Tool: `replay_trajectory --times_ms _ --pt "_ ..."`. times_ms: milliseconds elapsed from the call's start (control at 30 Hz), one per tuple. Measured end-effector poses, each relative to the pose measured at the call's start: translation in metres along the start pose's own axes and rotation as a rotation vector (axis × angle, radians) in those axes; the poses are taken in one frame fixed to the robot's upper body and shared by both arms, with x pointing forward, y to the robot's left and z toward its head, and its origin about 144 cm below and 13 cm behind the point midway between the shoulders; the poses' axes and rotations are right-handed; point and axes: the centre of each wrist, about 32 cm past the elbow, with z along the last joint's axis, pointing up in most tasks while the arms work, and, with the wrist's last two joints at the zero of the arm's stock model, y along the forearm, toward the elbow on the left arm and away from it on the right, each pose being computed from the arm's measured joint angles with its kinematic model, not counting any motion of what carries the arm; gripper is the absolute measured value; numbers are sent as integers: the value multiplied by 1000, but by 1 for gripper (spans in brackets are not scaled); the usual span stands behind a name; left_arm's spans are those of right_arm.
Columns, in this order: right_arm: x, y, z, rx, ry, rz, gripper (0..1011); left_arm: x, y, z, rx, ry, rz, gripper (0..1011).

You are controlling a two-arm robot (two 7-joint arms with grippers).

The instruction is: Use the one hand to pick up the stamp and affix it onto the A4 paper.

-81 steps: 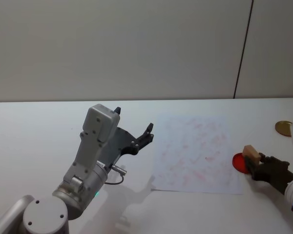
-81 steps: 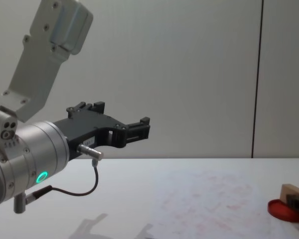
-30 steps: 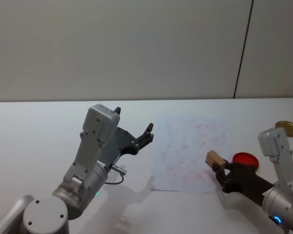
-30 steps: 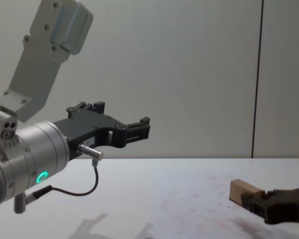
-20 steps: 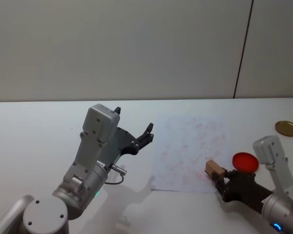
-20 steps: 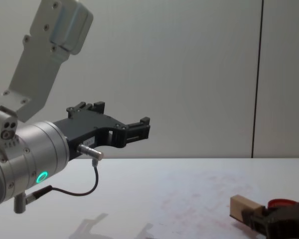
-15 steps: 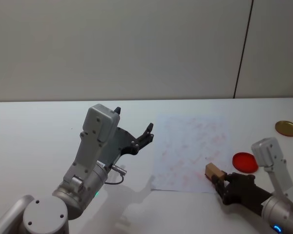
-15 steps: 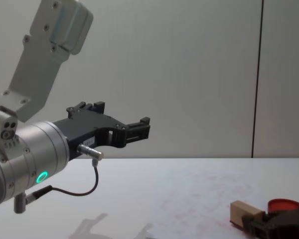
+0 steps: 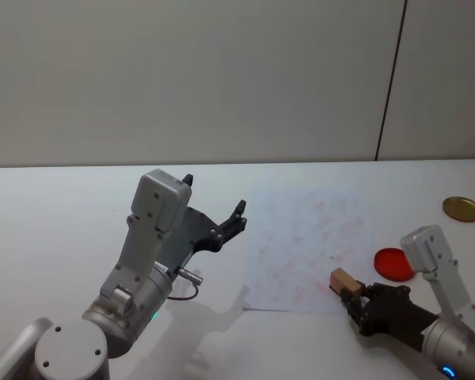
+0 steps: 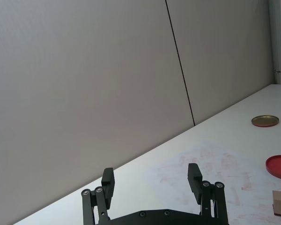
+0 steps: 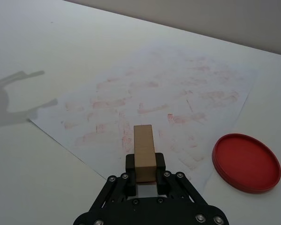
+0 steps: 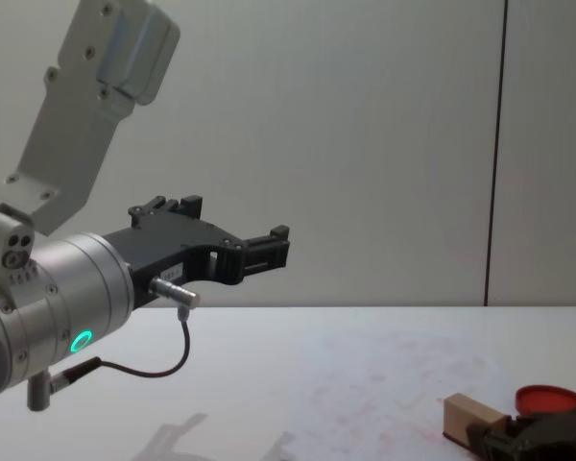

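The stamp (image 9: 344,280), a light-tan wooden block, sits low over the near right corner of the A4 paper (image 9: 309,237). My right gripper (image 9: 351,292) is shut on its near end. In the right wrist view the stamp (image 11: 144,147) sticks out from the gripper (image 11: 145,162) over the paper's near edge (image 11: 168,103). I cannot tell whether it touches the sheet. The chest view has the stamp (image 12: 466,418) just above the paper (image 12: 394,389). My left gripper (image 9: 214,195) hangs open in the air left of the paper, holding nothing.
A round red ink pad (image 9: 389,264) lies on the table just right of the paper, close to my right arm. A gold lid (image 9: 462,209) lies farther back on the right. The white table (image 9: 55,214) stretches to the left.
My right gripper carried the stamp from the ink pad leftward to the paper's near right corner, then sank lower over it. The left arm has not moved.
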Motion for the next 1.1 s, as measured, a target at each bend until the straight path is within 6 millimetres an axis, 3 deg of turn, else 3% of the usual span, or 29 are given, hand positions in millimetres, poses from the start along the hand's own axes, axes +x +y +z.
replay_trajectory --times_ms 467,1100 --pt "2 -2 1 22 30 -11 217 0 0 0 0 0 0 993" --pt "26 -10 24 190 73 -148 217 0 0 0 0 0 0 993"
